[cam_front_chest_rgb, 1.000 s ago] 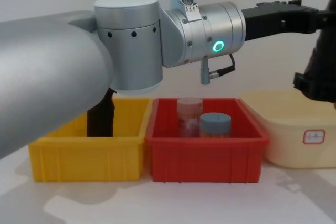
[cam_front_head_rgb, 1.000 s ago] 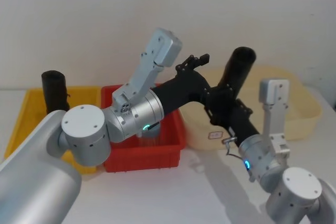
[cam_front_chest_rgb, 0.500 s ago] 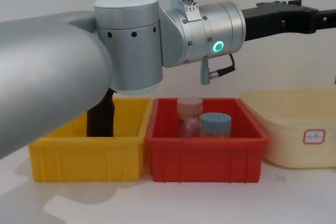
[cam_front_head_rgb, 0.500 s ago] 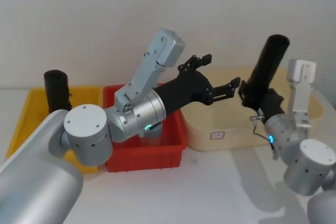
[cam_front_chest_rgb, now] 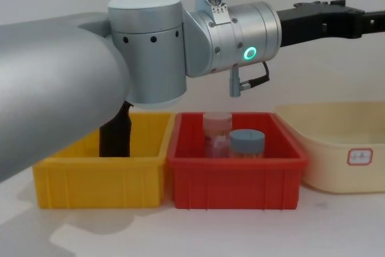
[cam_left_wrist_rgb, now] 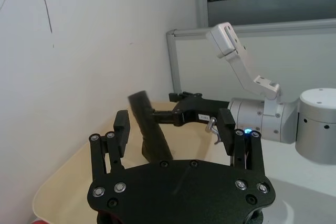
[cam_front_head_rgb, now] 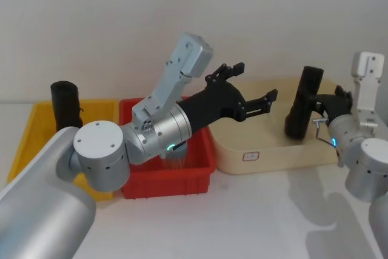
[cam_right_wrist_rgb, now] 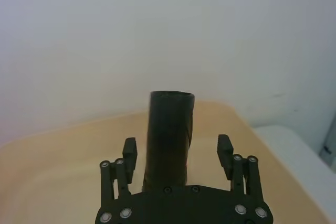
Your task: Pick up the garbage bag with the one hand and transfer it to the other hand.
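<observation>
Nearest, on the white table [cam_front_chest_rgb: 240,233], three containers stood in a row: a yellow bin [cam_front_chest_rgb: 96,188], a red bin [cam_front_chest_rgb: 234,185] and a cream tub [cam_front_chest_rgb: 325,167]. Two jars sat in the red bin, a blue-lidded jar [cam_front_chest_rgb: 246,142] in front and a clear jar [cam_front_chest_rgb: 217,126] just behind it. There were two black rolls. A spare roll [cam_front_head_rgb: 63,104] stood upright at the back of the yellow bin. The garbage bag [cam_front_head_rgb: 305,101] was down in the cream tub on the robot's right, leaning a little (whether its foot touched the tub floor could not be told). Behind everything rose a plain pale wall [cam_front_head_rgb: 121,16].

The left gripper [cam_front_head_rgb: 254,81] hung above where the red bin met the tub. It reached forward and to the right from its silver wrist [cam_front_chest_rgb: 240,34], its prongs spread wide with nothing between them. The right gripper [cam_right_wrist_rgb: 177,148] came in level from the right over the tub, with its fingers [cam_right_wrist_rgb: 224,153] either side of the garbage bag about halfway up. In the right wrist view a gap showed between each finger and the roll, so the jaws stood apart and gripped nothing. The two grippers were apart, with the bag between them.
</observation>
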Robot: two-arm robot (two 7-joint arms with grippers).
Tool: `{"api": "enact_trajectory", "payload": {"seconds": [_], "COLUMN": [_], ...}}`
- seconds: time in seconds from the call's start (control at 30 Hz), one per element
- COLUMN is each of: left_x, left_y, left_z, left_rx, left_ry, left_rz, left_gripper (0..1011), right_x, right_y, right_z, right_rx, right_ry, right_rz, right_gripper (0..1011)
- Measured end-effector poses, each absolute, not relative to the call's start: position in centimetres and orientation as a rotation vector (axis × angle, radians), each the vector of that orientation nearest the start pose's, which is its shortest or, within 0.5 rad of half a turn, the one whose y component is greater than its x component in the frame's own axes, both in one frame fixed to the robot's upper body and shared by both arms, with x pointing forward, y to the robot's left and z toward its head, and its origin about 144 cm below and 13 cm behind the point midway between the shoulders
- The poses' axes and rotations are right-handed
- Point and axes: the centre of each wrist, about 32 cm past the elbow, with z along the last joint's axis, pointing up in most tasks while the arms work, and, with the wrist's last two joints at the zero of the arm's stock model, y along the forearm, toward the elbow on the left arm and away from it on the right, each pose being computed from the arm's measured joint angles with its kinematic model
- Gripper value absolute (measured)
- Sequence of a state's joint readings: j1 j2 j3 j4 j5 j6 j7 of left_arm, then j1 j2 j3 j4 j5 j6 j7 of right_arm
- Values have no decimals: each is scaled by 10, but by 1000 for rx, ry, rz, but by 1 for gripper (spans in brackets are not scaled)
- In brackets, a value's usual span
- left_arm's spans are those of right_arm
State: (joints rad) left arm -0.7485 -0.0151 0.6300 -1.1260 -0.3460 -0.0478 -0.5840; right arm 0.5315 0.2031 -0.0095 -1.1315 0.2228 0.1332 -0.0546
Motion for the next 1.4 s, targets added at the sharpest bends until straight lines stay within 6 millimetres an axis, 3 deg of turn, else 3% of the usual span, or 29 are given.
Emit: {"api": "enact_trajectory", "payload": {"seconds": [0.13, 0.67, 0.97, 1.4], "left_x": [599, 593, 577, 540], "left_y": [48, 54, 75, 121], "left_z": [1286, 1287, 1287, 1280], "left_rx": [-122, -142, -164, -163], "left_ry": [-214, -255, -335, -410], "left_rz": [409, 448, 546, 729], "left_gripper": [1001, 1002, 1001, 1001], "right_x": [602, 593, 577, 550], "right_y": [-315, -315, -307, -287], "right_z": [1226, 1235, 1234, 1225], "right_rx": [-23, -137, -171, -191], "right_ry": [26, -175, -222, -169], "right_rz": [-1699, -1578, -1448, -1242], "right_gripper": [1004, 1000, 1000, 1000]}}
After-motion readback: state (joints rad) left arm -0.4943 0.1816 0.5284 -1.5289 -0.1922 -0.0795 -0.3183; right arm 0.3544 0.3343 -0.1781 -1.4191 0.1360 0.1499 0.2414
